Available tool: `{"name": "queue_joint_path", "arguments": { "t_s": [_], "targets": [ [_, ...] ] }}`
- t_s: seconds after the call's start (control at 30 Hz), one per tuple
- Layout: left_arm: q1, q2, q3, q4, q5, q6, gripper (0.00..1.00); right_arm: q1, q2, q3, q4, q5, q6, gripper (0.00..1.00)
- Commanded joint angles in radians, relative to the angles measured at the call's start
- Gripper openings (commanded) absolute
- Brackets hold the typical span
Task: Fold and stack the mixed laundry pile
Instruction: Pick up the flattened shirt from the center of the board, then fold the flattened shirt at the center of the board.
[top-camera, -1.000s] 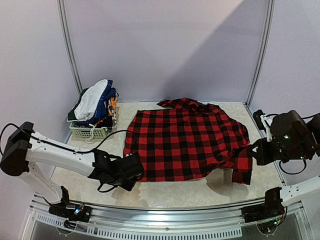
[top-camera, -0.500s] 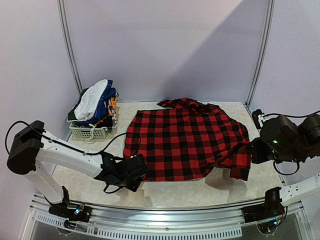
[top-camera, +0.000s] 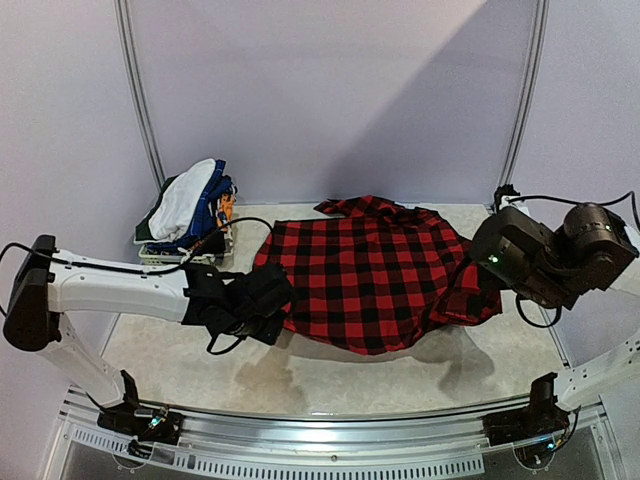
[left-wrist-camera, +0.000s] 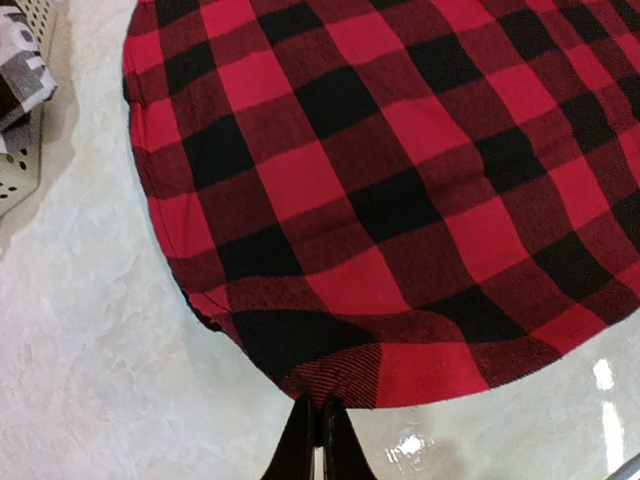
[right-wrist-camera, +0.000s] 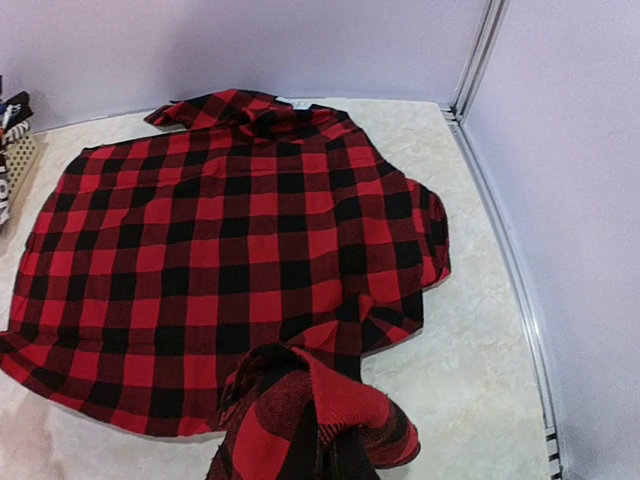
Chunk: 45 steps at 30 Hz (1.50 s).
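So the biggest thing here is the pale, marbled table (top-camera: 400, 385), and most of its middle is taken up by the red-and-black plaid flannel shirt (top-camera: 370, 275). It's spread out with the collar at the right and the hem toward the left. The far half lies flat, but the near edge is raised off the table with a shadow under it, because both arms have hold of it.

Next down in size is the heap of other soft garments (top-camera: 190, 205), white, blue and a bit of orange. It's stuffed into a small white lattice plastic basket (left-wrist-camera: 15, 150) at the far left corner, just beside the shirt's left edge. That's the rest of the laundry waiting its turn.

The left gripper (left-wrist-camera: 320, 412) is clenched right on the hem at the near-left corner, pinching just the fabric edge. The right gripper (right-wrist-camera: 330, 450) is clamped on a bunched wad of plaid at the near-right, looks like the sleeve and corner gathered together.

My guess is that holding both near corners up like that sets up the first fold, carrying the near edge over toward the far one.

Stuff in the way: the basket sits close to the left arm, and a black cable (top-camera: 235, 225) loops right by it. I'd also watch that bunched right side, which could land lumpy instead of flat.
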Motion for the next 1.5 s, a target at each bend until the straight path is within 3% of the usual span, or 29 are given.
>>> {"name": "queue_joint_path", "arguments": {
  "t_s": [0.0,0.13,0.43,0.67,1.13,1.47],
  "targets": [
    [0.06,0.005,0.06,-0.047,-0.037,0.062,0.0,-0.085,0.07,0.078,0.022,0.093,-0.137,0.0],
    [0.115,0.027,0.099,-0.045,-0.032,0.091,0.0,-0.153,0.115,0.12,0.114,0.114,-0.265,0.0],
    [0.22,0.103,0.175,-0.044,-0.008,0.139,0.0,-0.249,0.156,0.144,0.463,0.068,-0.726,0.0],
    [0.282,0.161,0.213,-0.027,0.014,0.156,0.0,-0.32,0.249,0.189,0.592,0.046,-0.935,0.0],
    [0.383,0.294,0.285,0.003,0.07,0.191,0.0,-0.376,0.501,0.458,0.73,0.192,-1.218,0.0],
    [0.416,0.373,0.341,0.006,0.101,0.211,0.0,-0.378,0.6,0.404,0.77,0.194,-1.264,0.0]
  ]
}}
